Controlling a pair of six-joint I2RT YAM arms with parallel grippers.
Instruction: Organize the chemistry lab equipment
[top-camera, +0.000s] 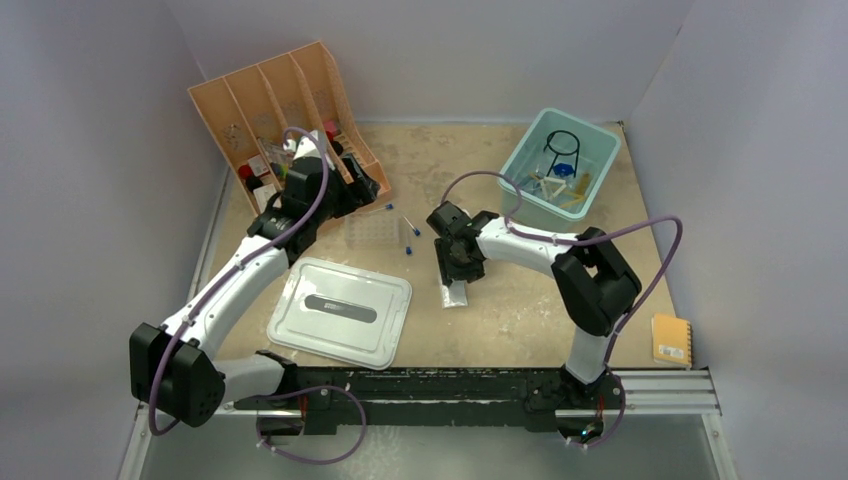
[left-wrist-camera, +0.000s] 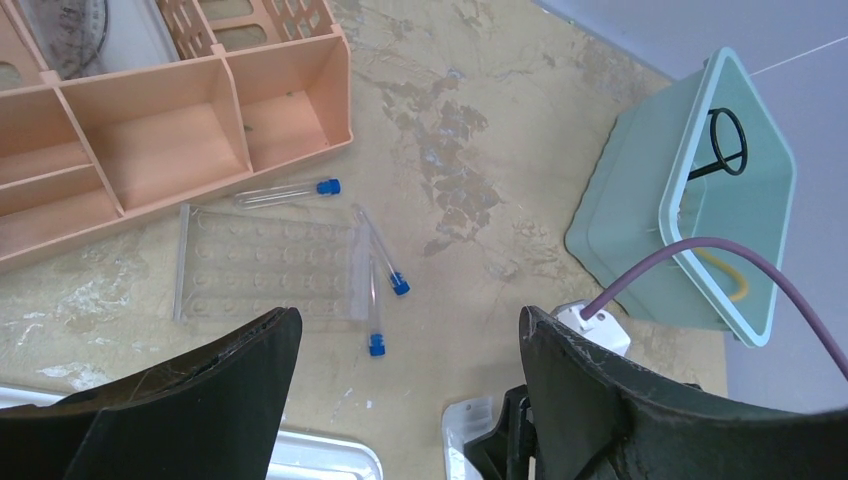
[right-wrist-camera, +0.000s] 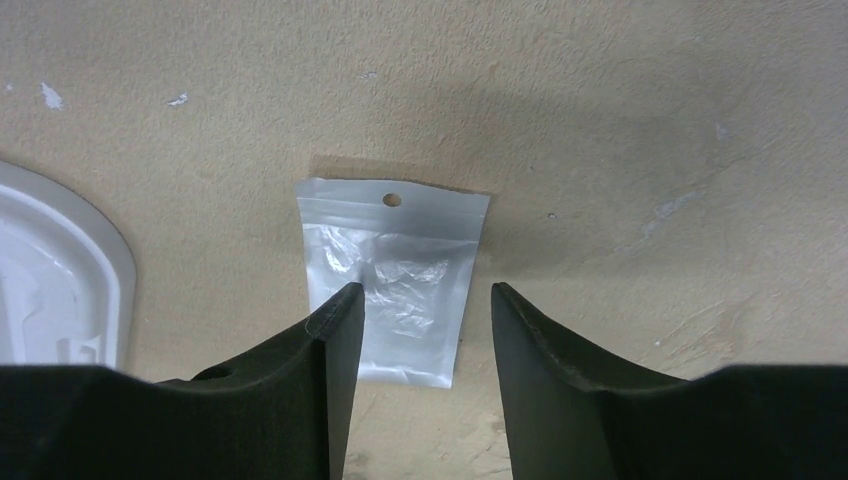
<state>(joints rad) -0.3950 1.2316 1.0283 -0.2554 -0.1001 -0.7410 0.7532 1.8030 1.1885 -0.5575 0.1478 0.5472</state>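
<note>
- The step in hand looks like the pickup of the small clear packet (right-wrist-camera: 400, 260), which lies flat near the middle of the worktop (top-camera: 520, 300), just right of the grey-white lid (top-camera: 340, 310).
- The right claw (right-wrist-camera: 425, 300) hangs directly over it, pointing down. Its fingers stand moderately apart with the packet's lower half between them. Nothing is lifted or pinched yet.
- The left claw (left-wrist-camera: 410, 320) is spread wide and empty, up by the peach organizer (top-camera: 270, 100) at the far left corner.
- Below the left claw, the clear tube rack (left-wrist-camera: 265, 265) lies flat against the organizer's front. Three blue-capped thin tubes (left-wrist-camera: 385, 260) are loose around it.
- The teal bin (top-camera: 600, 160) at the far right already holds the black wire ring (top-camera: 563, 143) and other pieces.
- I'd guess the next move is to drop until the tips touch the worktop, then close on the film. It is thin and slick, so a high pinch would likely miss.
- After that the packet most likely goes to the bin.
</note>
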